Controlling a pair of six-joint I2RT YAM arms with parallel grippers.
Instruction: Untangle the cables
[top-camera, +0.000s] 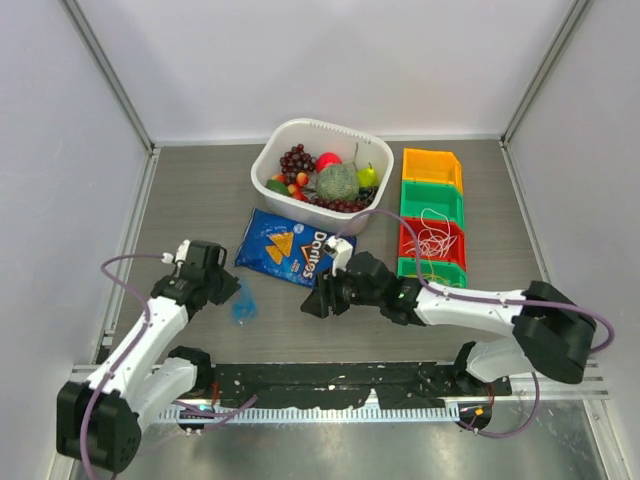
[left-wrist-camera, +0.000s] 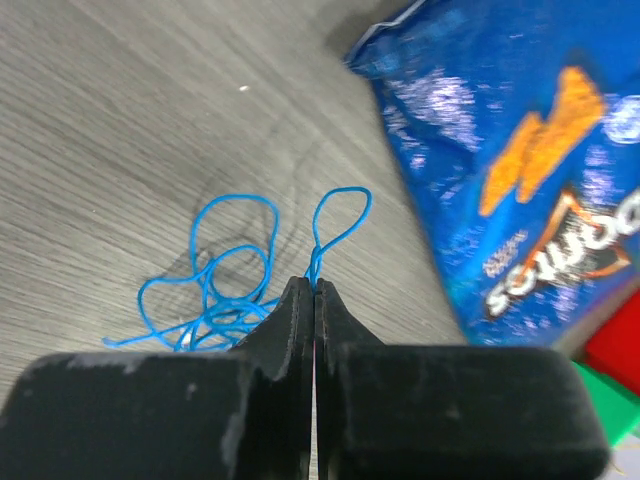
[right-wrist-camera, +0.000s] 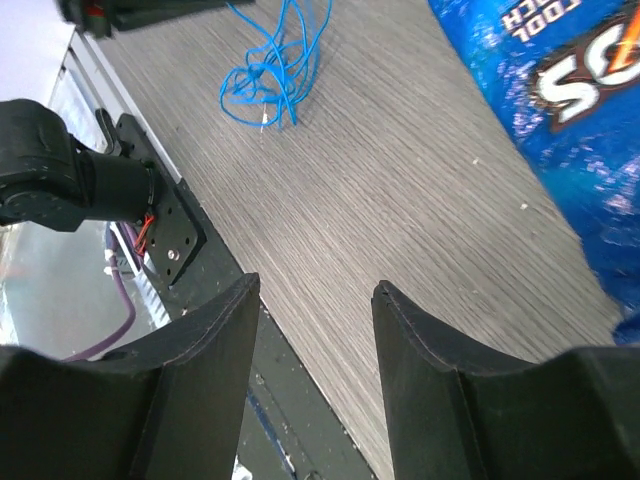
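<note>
The blue cable (top-camera: 243, 300) is a loose loopy bunch hanging from the left gripper above the table (top-camera: 200, 200), front left, just off the left corner of the chip bag (top-camera: 290, 248). In the left wrist view the blue cable (left-wrist-camera: 220, 270) dangles from the fingertips over the wood grain, with one narrow loop sticking up toward the chip bag (left-wrist-camera: 520, 180).

The left gripper (left-wrist-camera: 313, 285) is clamped right down, fingers (left-wrist-camera: 295, 320) pressed together with no gap, and a strand at the base of that narrow loop is pinched between the tips. From above, the left gripper (top-camera: 232, 290) sits right at the bunch's edge.

There's also a white cable (top-camera: 435, 240), a thin tangle sitting in the red bin (top-camera: 405, 240). That bin is third back in a row of four bins (top-camera: 432, 153) on the right side of the table.

The right gripper (right-wrist-camera: 315, 290) hangs over bare table with its fingers (right-wrist-camera: 215, 340) parted about halfway and nothing between them. In its own view the blue cable (right-wrist-camera: 270, 70) is well ahead of it and the chip bag (right-wrist-camera: 560, 90) is off to the right. From above, the right gripper (top-camera: 312, 303) is just in front of the bag's near edge, well apart from the blue bunch.

Behind the bag there's a white basket (top-camera: 300, 130) full of fruit and veg, grapes included.
</note>
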